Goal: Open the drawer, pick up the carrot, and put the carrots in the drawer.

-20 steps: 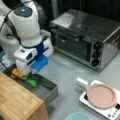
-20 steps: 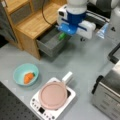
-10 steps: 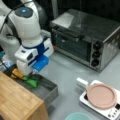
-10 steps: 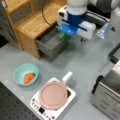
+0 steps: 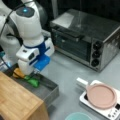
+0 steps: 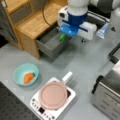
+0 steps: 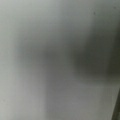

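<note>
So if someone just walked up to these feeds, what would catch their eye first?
Probably the white and blue gripper poised over the open drawer, where a green item and a yellow item lie. Next, the carrot, sitting in the teal bowl at a front view's lower left, apart from the drawer. The silver toaster oven fills a front view's upper right.

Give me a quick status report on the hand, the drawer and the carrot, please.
Hand low over the open drawer, fingers hidden. Carrot in the teal bowl, not picked. Green item and yellow item lie in the drawer.
</note>
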Robot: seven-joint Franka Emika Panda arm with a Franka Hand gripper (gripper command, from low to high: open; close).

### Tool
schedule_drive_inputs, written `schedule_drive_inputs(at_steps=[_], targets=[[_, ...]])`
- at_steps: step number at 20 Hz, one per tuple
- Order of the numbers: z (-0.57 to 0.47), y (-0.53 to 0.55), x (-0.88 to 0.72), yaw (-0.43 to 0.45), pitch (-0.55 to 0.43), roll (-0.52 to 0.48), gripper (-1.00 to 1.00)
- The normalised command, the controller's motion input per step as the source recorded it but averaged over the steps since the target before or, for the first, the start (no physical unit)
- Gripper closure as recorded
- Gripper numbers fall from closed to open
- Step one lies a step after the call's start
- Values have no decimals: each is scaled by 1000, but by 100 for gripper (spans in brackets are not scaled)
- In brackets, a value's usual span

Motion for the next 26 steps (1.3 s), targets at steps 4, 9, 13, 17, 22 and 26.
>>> schedule_drive_inputs(at_steps=[4, 9, 13, 17, 22, 26], targets=[[-6, 248, 97, -186, -56, 88, -100], [0, 222, 92, -169, -50, 89, -100], [12, 195, 84, -154, -43, 90, -100], [0, 183, 92, -158, -49, 91, -100], [-6, 161, 104, -155, -51, 85, -100], [23, 111, 113, -146, -38, 65, -100]])
